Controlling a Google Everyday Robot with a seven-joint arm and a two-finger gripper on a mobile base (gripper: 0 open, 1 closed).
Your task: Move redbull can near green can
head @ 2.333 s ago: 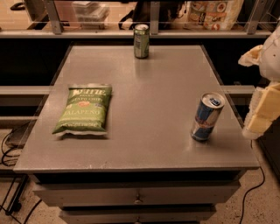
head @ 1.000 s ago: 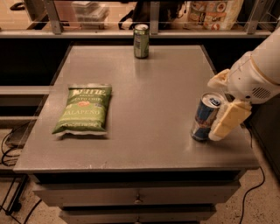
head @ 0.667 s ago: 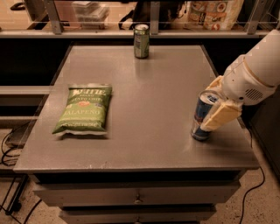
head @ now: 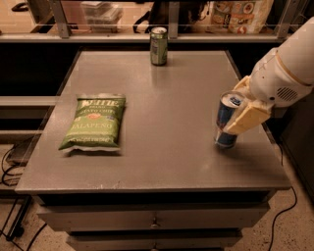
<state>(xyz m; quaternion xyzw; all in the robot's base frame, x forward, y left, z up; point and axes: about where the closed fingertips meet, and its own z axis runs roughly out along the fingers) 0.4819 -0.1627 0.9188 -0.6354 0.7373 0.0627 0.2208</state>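
The redbull can (head: 224, 113), blue and silver, is at the right side of the grey table (head: 171, 93), tilted slightly. My gripper (head: 232, 122) comes in from the right on a white arm and is shut on the redbull can, with one pale finger (head: 248, 117) across its right side. The can looks held just above the tabletop. The green can (head: 158, 45) stands upright at the table's far edge, in the middle, well apart from the redbull can.
A flat green jalapeño chip bag (head: 95, 122) lies on the left part of the table. A rail and shelf with bags (head: 240, 14) run behind the far edge. Drawers (head: 154, 218) sit under the front edge, and cables lie on the floor at both sides.
My gripper came in from the right and closed around the redbull can. The can has shifted slightly up and to the left. The green can and chip bag have not moved.
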